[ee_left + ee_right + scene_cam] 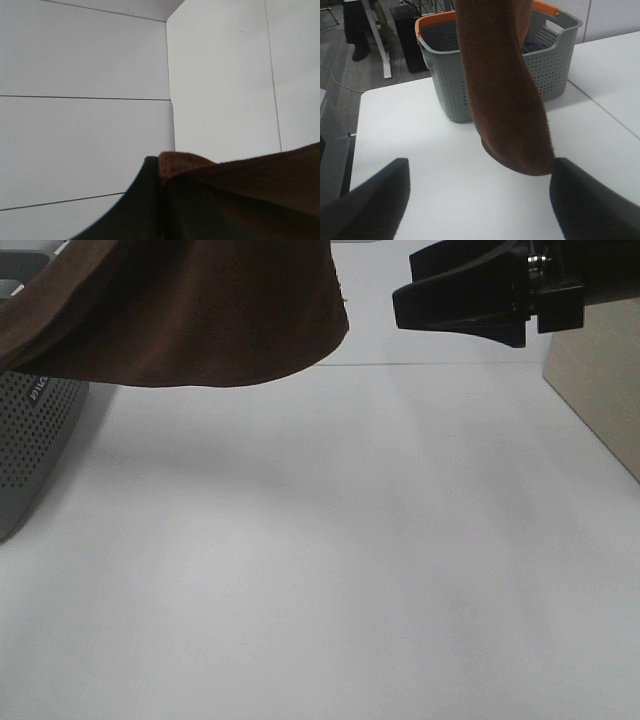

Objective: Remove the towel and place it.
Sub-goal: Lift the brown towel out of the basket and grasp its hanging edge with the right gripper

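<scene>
While the left gripper (162,176) stays out of the high camera's sight, its own wrist view shows it pressed together on a fold of the towel (505,90), the brown terry bunched against a dark finger. That pinch at the top is why the cloth hangs as it does: a long, loose column in the air, with the lower end rounded and free high above the desk (350,540). It touches nothing there that I can see.

The towel hangs in front of the grey basket (550,70), which stands toward the desk's left edge. Holding it this high looks meant to bring the long cloth clear of the orange rim. Whether its upper part trails back over the basket I cannot tell, as the frames cut it off.

The right gripper (405,285) is held level, near the towel's hanging side, with its two fingers spread wide and nothing between them. Its wrist view frames the towel's bottom end between those fingers, so I judge it is posed to take the free end. A second hold would let the pair spread the cloth rather than drop it in a heap.

The wide bare middle of the desk lies below, a likely place to lay it.
</scene>
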You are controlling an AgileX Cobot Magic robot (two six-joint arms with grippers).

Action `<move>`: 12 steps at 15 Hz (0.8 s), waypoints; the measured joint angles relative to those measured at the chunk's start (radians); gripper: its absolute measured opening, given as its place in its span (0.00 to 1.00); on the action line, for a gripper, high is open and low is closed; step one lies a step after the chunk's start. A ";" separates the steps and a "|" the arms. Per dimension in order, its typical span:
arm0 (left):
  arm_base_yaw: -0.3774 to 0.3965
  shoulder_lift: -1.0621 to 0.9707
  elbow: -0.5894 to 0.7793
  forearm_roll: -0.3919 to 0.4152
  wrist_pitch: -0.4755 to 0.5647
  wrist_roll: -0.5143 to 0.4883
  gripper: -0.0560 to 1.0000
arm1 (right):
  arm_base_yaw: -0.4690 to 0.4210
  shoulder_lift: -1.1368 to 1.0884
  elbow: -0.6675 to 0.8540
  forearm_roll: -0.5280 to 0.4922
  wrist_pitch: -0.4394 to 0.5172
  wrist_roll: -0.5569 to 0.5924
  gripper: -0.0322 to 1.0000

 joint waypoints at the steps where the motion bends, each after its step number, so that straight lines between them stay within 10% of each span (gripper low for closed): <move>1: -0.001 0.000 0.000 -0.013 -0.013 0.007 0.05 | 0.001 0.038 -0.036 0.000 0.020 -0.001 0.75; 12: -0.001 0.007 0.000 -0.064 -0.095 0.037 0.05 | 0.184 0.247 -0.206 -0.011 0.033 0.017 0.75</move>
